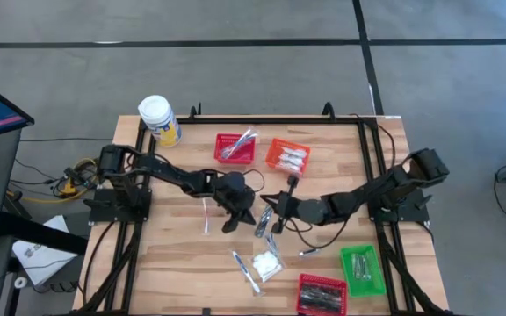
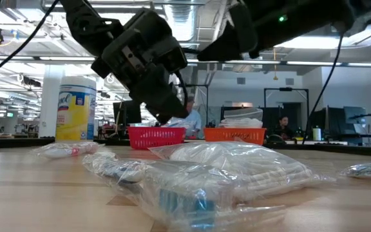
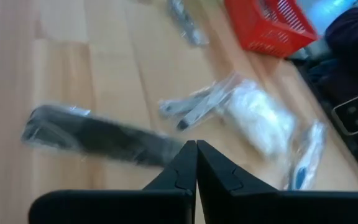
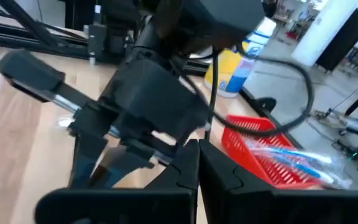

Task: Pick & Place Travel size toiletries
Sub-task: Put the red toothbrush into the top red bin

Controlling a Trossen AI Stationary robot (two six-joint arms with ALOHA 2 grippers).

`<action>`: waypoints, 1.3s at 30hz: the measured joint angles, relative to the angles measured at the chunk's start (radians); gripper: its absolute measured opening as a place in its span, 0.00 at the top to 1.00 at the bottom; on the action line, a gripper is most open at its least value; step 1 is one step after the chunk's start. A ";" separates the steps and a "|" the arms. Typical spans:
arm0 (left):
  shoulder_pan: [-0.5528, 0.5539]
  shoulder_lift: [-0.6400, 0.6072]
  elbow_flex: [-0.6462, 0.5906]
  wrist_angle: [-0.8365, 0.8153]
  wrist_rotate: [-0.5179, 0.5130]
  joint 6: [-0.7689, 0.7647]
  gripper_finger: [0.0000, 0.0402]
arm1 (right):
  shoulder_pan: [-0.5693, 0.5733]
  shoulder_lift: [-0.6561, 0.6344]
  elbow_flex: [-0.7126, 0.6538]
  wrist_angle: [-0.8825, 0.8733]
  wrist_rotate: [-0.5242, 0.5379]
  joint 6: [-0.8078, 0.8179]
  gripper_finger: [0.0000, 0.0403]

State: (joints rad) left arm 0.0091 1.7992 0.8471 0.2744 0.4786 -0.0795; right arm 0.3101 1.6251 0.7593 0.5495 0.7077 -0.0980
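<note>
We see the left end effector (image 1: 228, 225) fully closed on nothing, above the table (image 1: 174, 263) centre; the right end effector (image 1: 267, 230), also closed and empty, hangs just beside it. Toiletry packets (image 1: 266, 263) lie near, toward the front edge. We judge that opening the fingers first, then descending squarely over one packet, avoids the arms colliding.

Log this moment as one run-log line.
left gripper: shut, empty, mid-table | right gripper: shut, empty, beside it | packets: loose on table
</note>
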 joint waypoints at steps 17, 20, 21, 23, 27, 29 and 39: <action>0.016 -0.004 0.000 -0.064 0.027 -0.013 1.00 | 0.032 -0.001 -0.068 -0.015 0.068 0.092 1.00; 0.009 -0.049 -0.001 -0.204 -0.036 -0.093 1.00 | 0.031 -0.005 -0.071 -0.008 0.003 0.176 1.00; 0.002 -0.073 0.000 -0.258 -0.104 -0.118 1.00 | 0.036 -0.004 -0.072 -0.007 -0.020 0.198 1.00; -0.027 -0.133 -0.001 -0.353 -0.290 -0.169 1.00 | 0.048 0.002 -0.072 0.038 -0.051 0.223 1.00; -0.100 -0.270 -0.001 -0.511 -0.530 -0.302 1.00 | 0.079 0.018 -0.072 0.119 -0.057 0.220 1.00; -0.130 -0.340 -0.001 -0.628 -0.598 -0.409 1.00 | 0.089 0.017 -0.071 0.157 -0.055 0.197 1.00; -0.156 -0.515 -0.141 -0.784 -0.665 -0.791 0.96 | 0.088 0.017 -0.071 0.327 -0.048 0.169 1.00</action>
State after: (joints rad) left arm -0.1471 1.2838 0.7058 -0.5101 -0.1860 -0.8701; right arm 0.3984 1.6421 0.6884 0.8768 0.6598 0.0708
